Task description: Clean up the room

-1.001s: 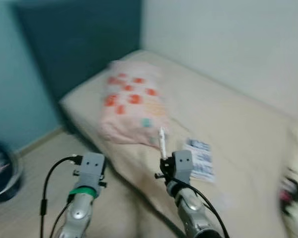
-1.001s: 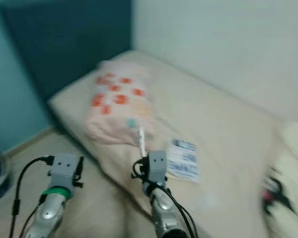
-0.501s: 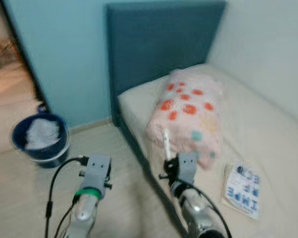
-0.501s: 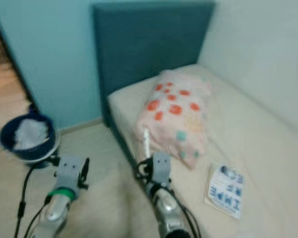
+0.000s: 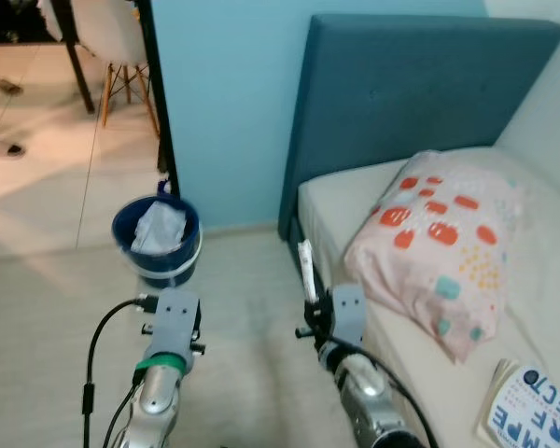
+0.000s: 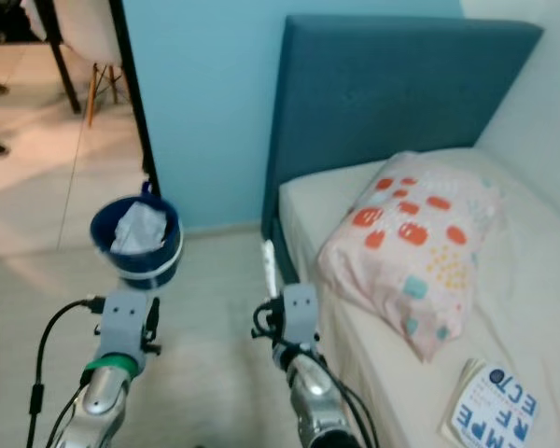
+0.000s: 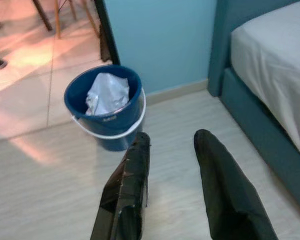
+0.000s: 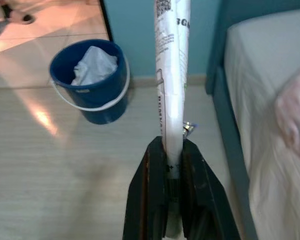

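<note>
My right gripper (image 8: 172, 146) is shut on a long thin white printed wrapper (image 8: 172, 75), which stands upright from its fingers (image 5: 306, 271). It hovers over the pale floor beside the bed's corner. A blue bucket (image 5: 157, 243) with a white handle and crumpled white paper inside stands on the floor by the light blue wall, ahead and to the left of both grippers (image 7: 106, 107). My left gripper (image 7: 172, 136) is open and holds nothing, high above the floor a short way from the bucket.
A bed (image 5: 336, 201) with a dark blue headboard (image 5: 401, 84) stands on the right, bearing a pink spotted pillow (image 5: 439, 243) and a printed booklet (image 5: 532, 415). Behind the bucket, a doorway at far left opens onto a room with chair legs (image 5: 112, 84).
The camera has swung left: the bed and pillow slid to the right and the bucket and doorway came into view. The right gripper keeps its hold on the wrapper.
</note>
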Available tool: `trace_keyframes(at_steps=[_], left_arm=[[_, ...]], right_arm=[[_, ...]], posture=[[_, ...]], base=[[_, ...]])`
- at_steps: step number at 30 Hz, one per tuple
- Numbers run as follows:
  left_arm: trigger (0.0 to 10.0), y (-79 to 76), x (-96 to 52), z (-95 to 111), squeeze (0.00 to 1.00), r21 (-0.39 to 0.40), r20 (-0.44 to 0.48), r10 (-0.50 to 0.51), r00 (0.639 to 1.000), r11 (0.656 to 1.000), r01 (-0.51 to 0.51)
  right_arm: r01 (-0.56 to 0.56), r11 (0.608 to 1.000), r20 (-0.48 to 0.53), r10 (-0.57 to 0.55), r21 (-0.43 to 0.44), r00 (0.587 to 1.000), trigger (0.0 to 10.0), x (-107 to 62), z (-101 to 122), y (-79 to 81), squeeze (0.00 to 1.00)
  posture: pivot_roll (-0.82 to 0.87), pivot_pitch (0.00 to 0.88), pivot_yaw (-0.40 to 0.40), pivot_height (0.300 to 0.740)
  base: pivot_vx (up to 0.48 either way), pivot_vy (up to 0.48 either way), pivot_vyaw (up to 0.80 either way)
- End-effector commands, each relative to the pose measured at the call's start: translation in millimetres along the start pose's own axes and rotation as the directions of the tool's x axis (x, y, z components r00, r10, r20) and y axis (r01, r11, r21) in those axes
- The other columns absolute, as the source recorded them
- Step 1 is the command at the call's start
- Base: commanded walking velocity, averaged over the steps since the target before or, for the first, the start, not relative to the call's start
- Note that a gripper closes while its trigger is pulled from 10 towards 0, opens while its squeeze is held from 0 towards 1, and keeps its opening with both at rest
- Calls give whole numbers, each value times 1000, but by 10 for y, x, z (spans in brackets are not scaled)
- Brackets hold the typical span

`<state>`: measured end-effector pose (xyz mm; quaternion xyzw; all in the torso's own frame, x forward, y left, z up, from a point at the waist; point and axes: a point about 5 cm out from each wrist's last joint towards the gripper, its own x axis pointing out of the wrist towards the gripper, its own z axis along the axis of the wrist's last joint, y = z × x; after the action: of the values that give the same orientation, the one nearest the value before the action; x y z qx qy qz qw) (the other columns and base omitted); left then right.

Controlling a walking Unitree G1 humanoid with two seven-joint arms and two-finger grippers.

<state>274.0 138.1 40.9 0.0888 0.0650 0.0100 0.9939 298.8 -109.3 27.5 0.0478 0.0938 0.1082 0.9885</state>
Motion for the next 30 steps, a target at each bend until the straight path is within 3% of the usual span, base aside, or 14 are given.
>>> trace_keyframes(at_steps=[1,17,21,30], left_arm=[[10000,3,-27,-70,0,-2,-33,3,999,1000,-3],[10000,-13,3,-52,0,-12,-29,4,1000,1000,-5],[10000,-32,21,-29,0,-18,-21,-10,1000,1000,10],[10000,-45,77,26,0,-25,-4,-24,1000,999,24]], right_arm=[[6,1000,-39,-6,11,999,10000,-55,-105,-1,0],[11,1000,-43,-10,5,999,10000,-51,-99,-27,0],[42,998,-43,-40,45,998,10000,-45,-90,-60,0],[51,998,-35,-49,48,998,10000,-23,-58,-78,0]], posture=[[45,1,-42,740],[39,3,-45,740],[38,4,-48,740],[34,4,-25,740]], base=[[0,0,800],[0,0,800],[0,0,0],[0,0,0]])
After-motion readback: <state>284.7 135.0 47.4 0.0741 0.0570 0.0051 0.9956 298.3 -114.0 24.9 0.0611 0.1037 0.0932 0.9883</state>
